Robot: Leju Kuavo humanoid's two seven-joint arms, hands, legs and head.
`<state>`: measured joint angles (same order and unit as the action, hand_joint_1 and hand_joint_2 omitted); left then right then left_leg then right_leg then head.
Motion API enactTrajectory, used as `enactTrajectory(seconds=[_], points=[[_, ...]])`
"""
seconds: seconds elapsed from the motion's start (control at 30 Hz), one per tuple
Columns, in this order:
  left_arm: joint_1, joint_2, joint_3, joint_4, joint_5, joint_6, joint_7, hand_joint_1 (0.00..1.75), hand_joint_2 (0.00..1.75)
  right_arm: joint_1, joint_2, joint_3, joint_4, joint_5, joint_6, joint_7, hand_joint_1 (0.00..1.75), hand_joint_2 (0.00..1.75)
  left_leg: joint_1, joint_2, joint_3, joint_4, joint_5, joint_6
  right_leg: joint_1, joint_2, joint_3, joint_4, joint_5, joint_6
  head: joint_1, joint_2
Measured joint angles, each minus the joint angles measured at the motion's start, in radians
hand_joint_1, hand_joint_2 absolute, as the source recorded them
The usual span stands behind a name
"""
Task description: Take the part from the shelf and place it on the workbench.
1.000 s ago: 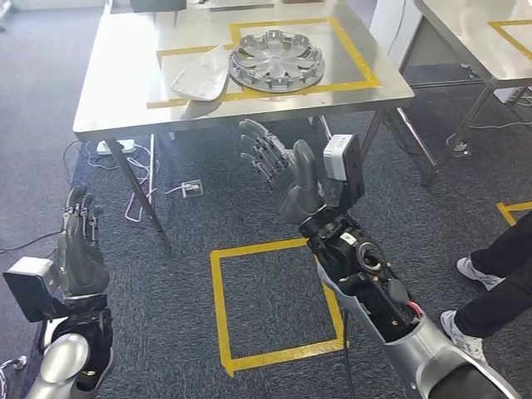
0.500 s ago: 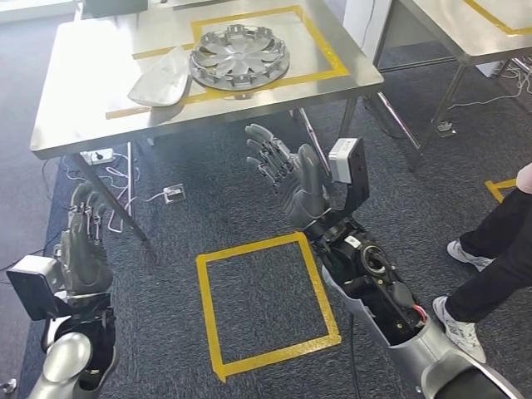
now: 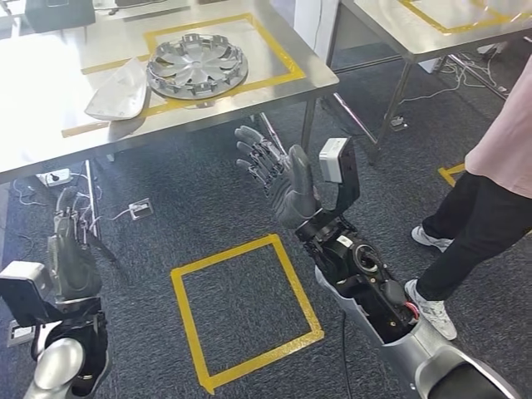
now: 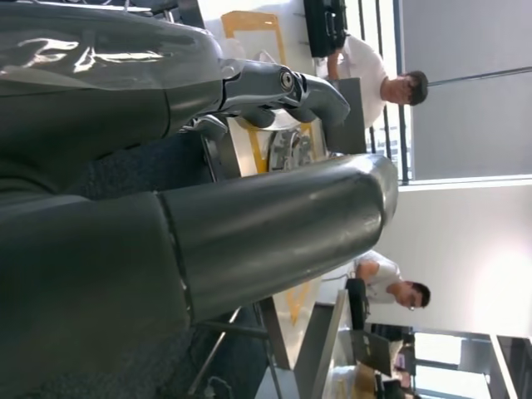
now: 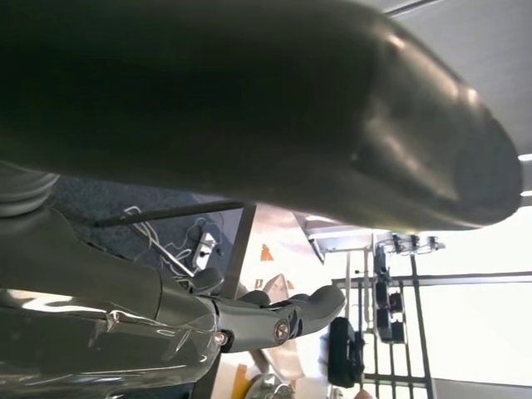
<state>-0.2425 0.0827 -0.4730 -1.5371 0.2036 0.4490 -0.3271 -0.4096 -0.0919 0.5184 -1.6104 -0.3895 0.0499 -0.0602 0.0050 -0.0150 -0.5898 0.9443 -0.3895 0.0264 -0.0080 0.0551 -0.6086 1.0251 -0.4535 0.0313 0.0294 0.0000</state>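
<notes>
From the head view, the right hand [image 3: 279, 179] in the middle of the frame is spread wide and holds nothing, and the left hand [image 3: 70, 249] at the lower left has its fingers loosely apart with nothing in them. The part [image 3: 196, 65], a silver wheel cover, lies on the workbench [image 3: 37, 100] at the upper left beside a white piece [image 3: 119, 90]. The left wrist view adds two people [image 4: 392, 287] at desks, with the part mostly hidden behind its thumb [image 4: 269, 229].

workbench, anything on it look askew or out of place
Mostly tidy. The silver wheel cover lies flat inside the yellow taped outline on the workbench. The pale curved panel beside it sits across the tape line, partly outside the marked area. Both the left hand and right hand hold nothing.
</notes>
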Motion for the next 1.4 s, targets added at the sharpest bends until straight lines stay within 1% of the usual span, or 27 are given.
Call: enactTrajectory(seconds=[0.07, 0.1, 0.13, 0.17, 0.2, 0.23, 0.3, 0.37, 0.43, 0.5, 0.57, 0.6, 0.63, 0.67, 0.7, 0.77, 0.83, 0.93, 1.0, 1.07, 1.1, 1.13, 1.17, 1.2, 1.3, 1.37, 1.4], points=[[0.003, 0.000, 0.000, -0.001, -0.003, 0.002, 0.004, 0.00, 0.00, -0.001, 0.000, 0.001, 0.000, -0.003, 0.003, 0.000, 0.00, 0.00, 0.000, 0.017, 0.004, -0.001, -0.002, 0.005, -0.002, -0.034, -0.059, 0.131, -0.065, 0.007, 0.010, 0.000], [0.005, 0.000, 0.000, -0.001, -0.004, 0.004, 0.006, 0.00, 0.00, -0.001, 0.000, 0.001, 0.000, -0.003, 0.004, 0.001, 0.00, 0.00, 0.000, 0.026, 0.004, -0.001, -0.003, 0.006, -0.003, -0.040, -0.087, 0.192, -0.086, 0.010, 0.013, 0.000], [0.008, 0.000, 0.000, -0.001, -0.005, 0.006, 0.008, 0.00, 0.00, 0.000, 0.000, 0.002, 0.001, -0.003, 0.006, 0.001, 0.00, 0.00, 0.000, 0.035, 0.005, 0.000, -0.005, 0.005, -0.004, -0.044, -0.101, 0.222, -0.089, 0.012, 0.016, 0.000], [0.009, 0.000, 0.000, -0.001, -0.005, 0.008, 0.010, 0.00, 0.00, 0.001, 0.000, 0.003, 0.001, -0.003, 0.008, 0.001, 0.00, 0.00, 0.000, 0.044, 0.007, 0.000, -0.007, 0.004, -0.006, -0.047, -0.096, 0.214, -0.074, 0.014, 0.020, 0.000], [0.010, 0.000, 0.000, -0.002, -0.005, 0.010, 0.011, 0.00, 0.00, 0.001, 0.000, 0.003, 0.001, -0.003, 0.009, 0.001, 0.00, 0.00, 0.000, 0.052, 0.009, 0.002, -0.009, 0.002, -0.007, -0.053, -0.072, 0.166, -0.042, 0.015, 0.024, 0.000], [0.010, 0.000, 0.000, -0.003, -0.006, 0.010, 0.012, 0.00, 0.00, 0.000, -0.001, 0.002, 0.001, -0.004, 0.010, 0.001, 0.00, 0.00, 0.000, 0.060, 0.013, 0.004, -0.013, -0.001, -0.008, -0.064, -0.036, 0.094, -0.006, 0.014, 0.029, 0.000], [0.010, 0.001, 0.000, -0.007, -0.006, 0.011, 0.012, 0.00, 0.00, -0.003, -0.001, 0.003, 0.001, -0.004, 0.012, 0.001, 0.00, 0.00, -0.005, 0.073, 0.016, 0.011, -0.020, -0.010, -0.002, -0.095, 0.027, -0.026, 0.032, 0.006, 0.037, 0.000], [0.010, 0.001, 0.000, -0.010, -0.007, 0.011, 0.014, 0.00, 0.00, -0.004, -0.001, 0.004, 0.000, -0.004, 0.013, 0.002, 0.00, 0.00, -0.010, 0.087, 0.015, 0.016, -0.023, -0.018, 0.005, -0.102, 0.043, -0.059, 0.031, -0.008, 0.034, 0.000], [0.009, 0.001, 0.000, -0.014, -0.008, 0.011, 0.015, 0.00, 0.00, -0.004, -0.002, 0.004, 0.000, -0.005, 0.014, 0.003, 0.00, 0.00, -0.008, 0.099, 0.015, 0.021, -0.029, -0.026, 0.004, -0.083, 0.044, -0.064, 0.035, -0.022, 0.028, 0.000], [0.008, 0.001, 0.000, -0.017, -0.008, 0.011, 0.015, 0.00, 0.00, -0.005, -0.002, 0.003, -0.003, -0.005, 0.015, 0.003, 0.00, 0.00, -0.004, 0.073, -0.005, 0.073, -0.065, -0.037, -0.001, -0.066, 0.046, -0.069, 0.041, -0.033, 0.023, 0.000], [0.009, 0.002, 0.000, -0.019, -0.008, 0.011, 0.016, 0.00, 0.00, -0.005, -0.002, 0.004, -0.005, -0.005, 0.015, 0.004, 0.00, 0.00, 0.001, 0.034, -0.069, 0.209, -0.132, -0.045, -0.004, -0.049, 0.045, -0.070, 0.044, -0.039, 0.009, 0.000], [0.011, 0.003, 0.000, -0.019, -0.008, 0.011, 0.016, 0.00, 0.00, -0.004, -0.002, 0.004, -0.005, -0.005, 0.016, 0.004, 0.00, 0.00, 0.002, 0.026, -0.105, 0.280, -0.158, -0.048, -0.004, -0.040, 0.044, -0.070, 0.044, -0.040, 0.003, 0.000], [0.013, 0.004, 0.000, -0.019, -0.008, 0.011, 0.016, 0.00, 0.00, -0.003, -0.002, 0.005, -0.005, -0.005, 0.016, 0.005, 0.00, 0.00, 0.002, 0.023, -0.130, 0.325, -0.168, -0.049, -0.004, -0.030, 0.043, -0.070, 0.045, -0.040, -0.001, 0.000], [0.014, 0.004, 0.000, -0.019, -0.008, 0.011, 0.016, 0.00, 0.00, -0.003, -0.002, 0.005, -0.005, -0.005, 0.016, 0.005, 0.00, 0.00, 0.003, 0.022, -0.135, 0.328, -0.156, -0.048, -0.004, -0.020, 0.043, -0.070, 0.045, -0.040, -0.003, 0.000], [0.014, 0.004, 0.000, -0.019, -0.008, 0.011, 0.016, 0.00, 0.00, -0.003, -0.002, 0.005, -0.005, -0.005, 0.016, 0.006, 0.00, 0.00, 0.003, 0.020, -0.117, 0.286, -0.126, -0.045, -0.004, -0.009, 0.044, -0.069, 0.045, -0.040, -0.005, 0.000], [0.013, 0.006, 0.000, -0.021, -0.008, 0.011, 0.016, 0.00, 0.00, -0.004, -0.002, 0.005, -0.006, -0.005, 0.016, 0.006, 0.00, 0.00, 0.004, -0.005, -0.044, 0.131, -0.052, -0.038, -0.003, 0.011, 0.045, -0.069, 0.045, -0.037, -0.008, 0.000], [0.013, 0.006, 0.000, -0.023, -0.008, 0.011, 0.016, 0.00, 0.00, -0.004, -0.002, 0.005, -0.006, -0.005, 0.016, 0.006, 0.00, 0.00, 0.004, -0.026, 0.002, 0.030, -0.018, -0.033, -0.002, 0.028, 0.042, -0.068, 0.046, -0.029, -0.008, 0.000], [0.012, 0.006, 0.000, -0.025, -0.008, 0.012, 0.016, 0.00, 0.00, -0.003, -0.002, 0.004, -0.008, -0.005, 0.016, 0.006, 0.00, 0.00, 0.003, -0.011, 0.009, 0.014, -0.016, -0.023, -0.006, 0.041, 0.037, -0.070, 0.047, -0.012, -0.007, 0.000], [0.010, 0.006, 0.000, -0.027, -0.008, 0.011, 0.016, 0.00, 0.00, -0.004, -0.002, 0.002, -0.008, -0.005, 0.015, 0.006, 0.00, 0.00, 0.006, 0.007, 0.015, 0.005, -0.012, -0.012, -0.004, 0.008, 0.017, -0.030, 0.018, -0.002, -0.001, 0.000], [0.010, 0.005, 0.000, -0.029, -0.008, 0.011, 0.016, 0.00, 0.00, -0.004, -0.002, 0.002, -0.008, -0.005, 0.015, 0.006, 0.00, 0.00, 0.005, 0.024, 0.018, 0.002, -0.012, -0.004, -0.002, -0.034, -0.039, 0.094, -0.049, 0.004, 0.011, 0.000], [0.011, 0.005, 0.000, -0.029, -0.008, 0.010, 0.016, 0.00, 0.00, -0.004, -0.002, 0.002, -0.008, -0.005, 0.015, 0.006, 0.00, 0.00, 0.004, 0.032, 0.018, 0.002, -0.013, -0.002, -0.003, -0.041, -0.072, 0.168, -0.080, 0.006, 0.016, 0.000], [0.012, 0.005, 0.000, -0.029, -0.008, 0.009, 0.016, 0.00, 0.00, -0.003, -0.002, 0.002, -0.008, -0.005, 0.015, 0.007, 0.00, 0.00, 0.004, 0.041, 0.018, 0.002, -0.014, -0.001, -0.003, -0.045, -0.096, 0.222, -0.097, 0.008, 0.019, 0.000], [0.012, 0.005, 0.000, -0.029, -0.008, 0.008, 0.016, 0.00, 0.00, -0.002, -0.002, 0.002, -0.008, -0.005, 0.015, 0.008, 0.00, 0.00, 0.003, 0.050, 0.019, 0.002, -0.015, -0.001, -0.003, -0.046, -0.103, 0.240, -0.094, 0.009, 0.022, 0.000], [0.012, 0.005, 0.000, -0.029, -0.008, 0.007, 0.016, 0.00, 0.00, -0.003, -0.002, 0.002, -0.008, -0.005, 0.015, 0.009, 0.00, 0.00, 0.003, 0.058, 0.021, 0.003, -0.017, -0.002, -0.003, -0.050, -0.088, 0.213, -0.071, 0.009, 0.026, 0.000], [0.011, 0.004, 0.000, -0.029, -0.008, 0.002, 0.016, 0.00, 0.00, -0.006, -0.003, 0.001, -0.008, -0.005, 0.015, 0.011, 0.00, 0.00, -0.001, 0.081, 0.029, 0.006, -0.025, -0.009, 0.004, -0.093, 0.020, -0.003, 0.021, -0.002, 0.039, 0.000], [0.011, 0.004, 0.000, -0.030, -0.009, 0.000, 0.016, 0.00, 0.00, -0.008, -0.003, 0.002, -0.008, -0.005, 0.015, 0.011, 0.00, 0.00, -0.007, 0.095, 0.027, 0.009, -0.027, -0.016, 0.011, -0.113, 0.051, -0.068, 0.033, -0.014, 0.039, 0.000], [0.010, 0.004, 0.000, -0.030, -0.009, 0.000, 0.015, 0.00, 0.00, -0.008, -0.003, 0.002, -0.008, -0.005, 0.015, 0.011, 0.00, 0.00, -0.009, 0.105, 0.026, 0.010, -0.027, -0.020, 0.013, -0.105, 0.052, -0.072, 0.033, -0.019, 0.037, 0.000]])
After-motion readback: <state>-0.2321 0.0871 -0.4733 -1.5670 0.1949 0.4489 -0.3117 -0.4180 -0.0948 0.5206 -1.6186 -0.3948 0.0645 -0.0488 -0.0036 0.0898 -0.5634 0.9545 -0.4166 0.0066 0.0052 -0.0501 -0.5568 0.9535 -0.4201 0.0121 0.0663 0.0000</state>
